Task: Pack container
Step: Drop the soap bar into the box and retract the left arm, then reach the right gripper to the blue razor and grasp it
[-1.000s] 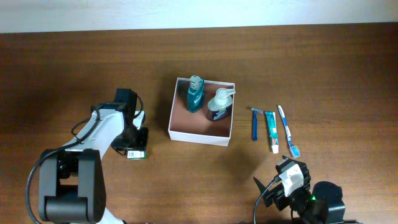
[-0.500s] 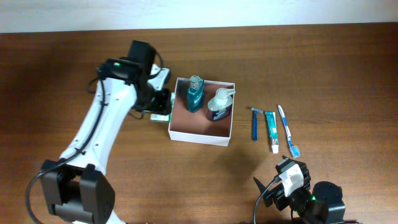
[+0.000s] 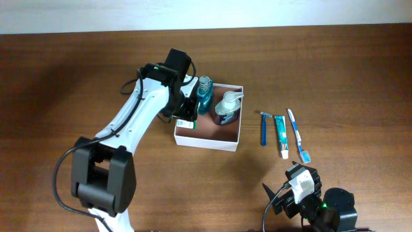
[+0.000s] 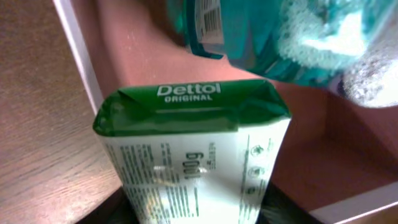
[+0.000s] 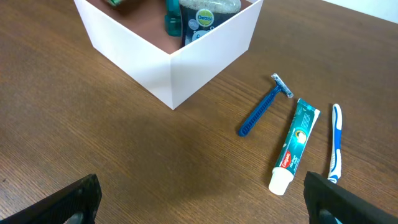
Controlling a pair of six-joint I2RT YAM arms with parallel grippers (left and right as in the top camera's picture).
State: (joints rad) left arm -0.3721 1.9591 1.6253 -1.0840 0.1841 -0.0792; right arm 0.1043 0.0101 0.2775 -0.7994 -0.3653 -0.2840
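Dark wood table, pale strip along the far edge. Left gripper (image 3: 185, 113) is letting go of the soap packet (image 4: 193, 155). Its wrist view reads "Dettol Original 100g", green end flap, white body; overhead shows only a small green-white sliver under the fingers. The packet's free end sits over the container (image 3: 207, 142) floor, just inside the wall nearest the gripper; can't tell if it touches the floor. Just past the packet is a teal bottle (image 3: 204, 95), blurred in the wrist view, then a white-pump bottle (image 3: 226, 108), both upright inside the box. Beyond the box, well apart from this gripper: blue razor (image 3: 263, 128), toothpaste tube (image 3: 280, 135), toothbrush (image 3: 297, 134), side by side. Right gripper (image 3: 301, 182) sits low near the table's front edge, fingers spread wide, nothing between them. Its wrist view shows the box corner and those three items lying flat.
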